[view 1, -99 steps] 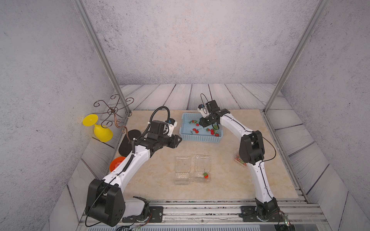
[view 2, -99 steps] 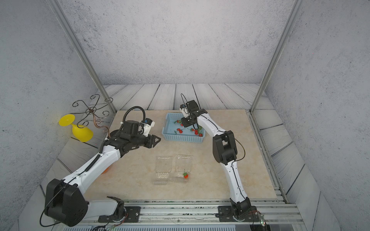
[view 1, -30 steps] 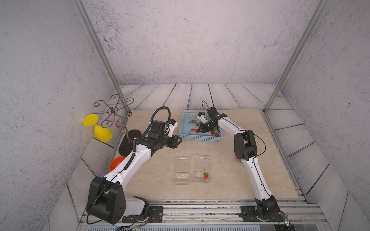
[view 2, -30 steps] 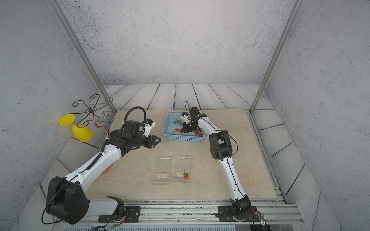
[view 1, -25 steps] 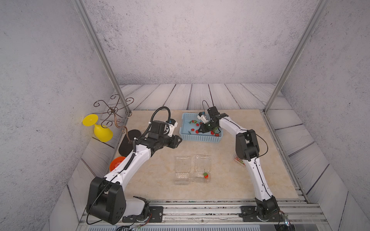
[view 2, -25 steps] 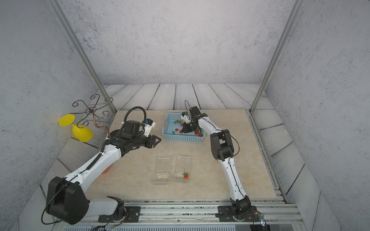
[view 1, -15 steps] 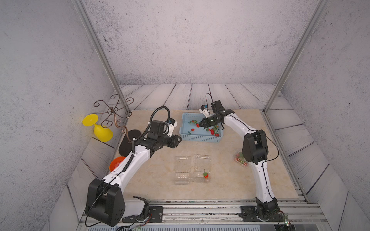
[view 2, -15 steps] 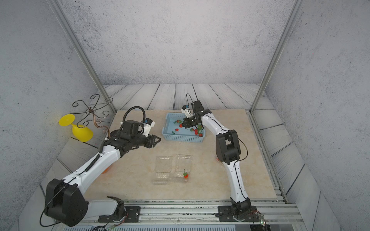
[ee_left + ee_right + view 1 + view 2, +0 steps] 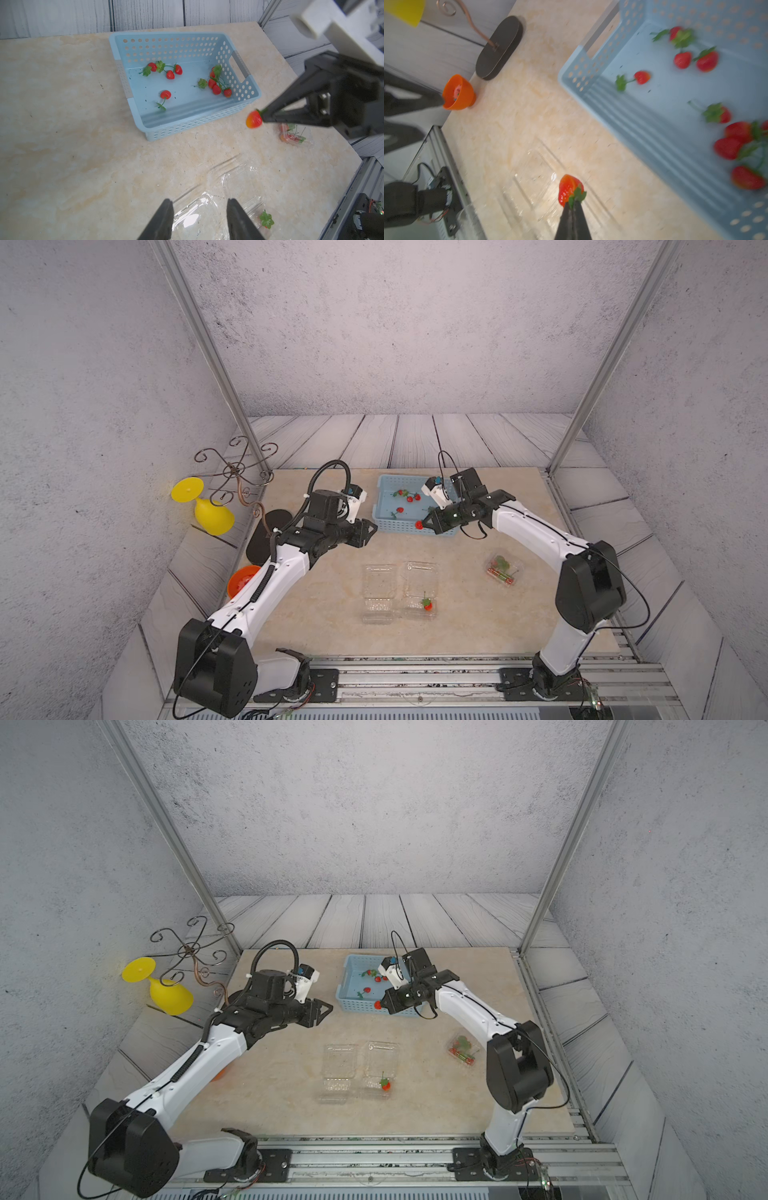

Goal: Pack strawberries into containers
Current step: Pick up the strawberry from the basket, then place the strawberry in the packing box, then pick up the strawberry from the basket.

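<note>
Swung off the basket, right hand pinches strawberry by cap, tip outward; left hand parted.

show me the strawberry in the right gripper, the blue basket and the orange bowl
held strawberry [image 9: 254, 119]: left wrist view, red body
blue basket [image 9: 197, 124]: left wrist view, perforated long side wall
orange bowl [image 9: 465, 97]: right wrist view, outer wall

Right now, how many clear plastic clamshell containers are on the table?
3: empty open clear plastic clamshell at centre; beside it, open clamshell holding one red strawberry; third clamshell, berries inside, nearer the right arm. None seems hidden.
</note>
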Motion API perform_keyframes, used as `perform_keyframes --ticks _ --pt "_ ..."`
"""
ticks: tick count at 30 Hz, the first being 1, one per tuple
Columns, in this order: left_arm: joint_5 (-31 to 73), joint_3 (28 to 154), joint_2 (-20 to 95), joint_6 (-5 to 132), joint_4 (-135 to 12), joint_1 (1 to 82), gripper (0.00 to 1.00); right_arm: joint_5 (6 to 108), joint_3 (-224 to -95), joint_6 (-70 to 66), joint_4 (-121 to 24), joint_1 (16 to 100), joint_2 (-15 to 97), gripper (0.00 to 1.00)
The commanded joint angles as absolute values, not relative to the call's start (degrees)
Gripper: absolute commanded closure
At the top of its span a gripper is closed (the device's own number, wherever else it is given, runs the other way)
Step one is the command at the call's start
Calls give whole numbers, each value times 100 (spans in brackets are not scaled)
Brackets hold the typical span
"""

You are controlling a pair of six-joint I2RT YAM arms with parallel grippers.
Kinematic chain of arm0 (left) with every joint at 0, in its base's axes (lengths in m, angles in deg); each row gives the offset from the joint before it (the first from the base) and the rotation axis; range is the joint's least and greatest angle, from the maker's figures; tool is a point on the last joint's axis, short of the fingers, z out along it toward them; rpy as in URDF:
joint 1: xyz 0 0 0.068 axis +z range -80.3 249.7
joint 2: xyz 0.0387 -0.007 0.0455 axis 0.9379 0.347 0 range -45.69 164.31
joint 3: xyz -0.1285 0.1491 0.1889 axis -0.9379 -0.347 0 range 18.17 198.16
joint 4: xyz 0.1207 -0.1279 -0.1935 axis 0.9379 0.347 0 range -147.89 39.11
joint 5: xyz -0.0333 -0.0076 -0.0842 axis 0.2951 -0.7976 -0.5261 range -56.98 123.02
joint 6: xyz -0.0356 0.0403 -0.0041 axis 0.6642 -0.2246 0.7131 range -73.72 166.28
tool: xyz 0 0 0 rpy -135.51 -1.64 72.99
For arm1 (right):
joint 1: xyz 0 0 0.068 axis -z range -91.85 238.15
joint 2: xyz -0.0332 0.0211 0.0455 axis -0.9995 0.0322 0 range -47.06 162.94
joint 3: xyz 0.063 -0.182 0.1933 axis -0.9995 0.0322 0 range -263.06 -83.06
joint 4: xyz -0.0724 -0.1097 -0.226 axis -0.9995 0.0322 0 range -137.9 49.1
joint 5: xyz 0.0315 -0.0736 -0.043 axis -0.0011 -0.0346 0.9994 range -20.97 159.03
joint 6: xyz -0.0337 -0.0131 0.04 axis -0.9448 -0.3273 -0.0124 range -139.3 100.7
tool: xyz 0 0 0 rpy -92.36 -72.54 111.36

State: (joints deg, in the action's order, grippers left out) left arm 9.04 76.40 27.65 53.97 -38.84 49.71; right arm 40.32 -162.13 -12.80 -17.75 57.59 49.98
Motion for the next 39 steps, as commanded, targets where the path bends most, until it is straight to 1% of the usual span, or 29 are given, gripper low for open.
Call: perform_keyframes --ticks 1,5,8,13,16,17,20,22,25,28,33,36,39 --pt "879 7730 2612 5419 -3917 5018 54 4227 -15431 -977 -1701 5354 4374 100" --pt "837 7739 2584 5463 -3942 5027 54 4277 -14527 -627 -1734 4910 3938 100" --pt "820 7732 2551 5481 -3943 5027 54 4356 -14038 -401 -1893 4664 3822 100" --pt "815 7726 2498 5507 -3961 5027 54 4467 -13617 -183 -2156 4298 4060 100" --pt "832 7726 2438 5510 -3944 5027 54 4508 -13540 -84 -2307 4222 4270 100" --pt "848 7720 2423 5508 -3943 5027 54 4536 -13552 -69 -2303 4201 4314 98" --pt "842 7720 2418 5515 -3917 5027 54 4691 -13562 -11 -2314 4148 4305 84" --pt "845 7715 2410 5510 -3904 5027 54 4837 -13592 -14 -2256 4152 4201 71" --pt "868 7713 2401 5500 -3891 5027 54 5025 -13696 -89 -2047 4148 3992 61" --pt "885 7715 2401 5498 -3883 5027 54 5248 -13914 -214 -1769 4148 3761 56" --pt "912 7718 2408 5481 -3865 5027 54 5819 -14652 -504 -1322 4299 3563 52" --pt "939 7718 2409 5461 -3855 5027 54 5888 -15156 -640 -1448 4686 3750 51" --pt "938 7721 2452 5461 -3866 5027 54 5935 -15780 -707 -1695 5136 4321 50"
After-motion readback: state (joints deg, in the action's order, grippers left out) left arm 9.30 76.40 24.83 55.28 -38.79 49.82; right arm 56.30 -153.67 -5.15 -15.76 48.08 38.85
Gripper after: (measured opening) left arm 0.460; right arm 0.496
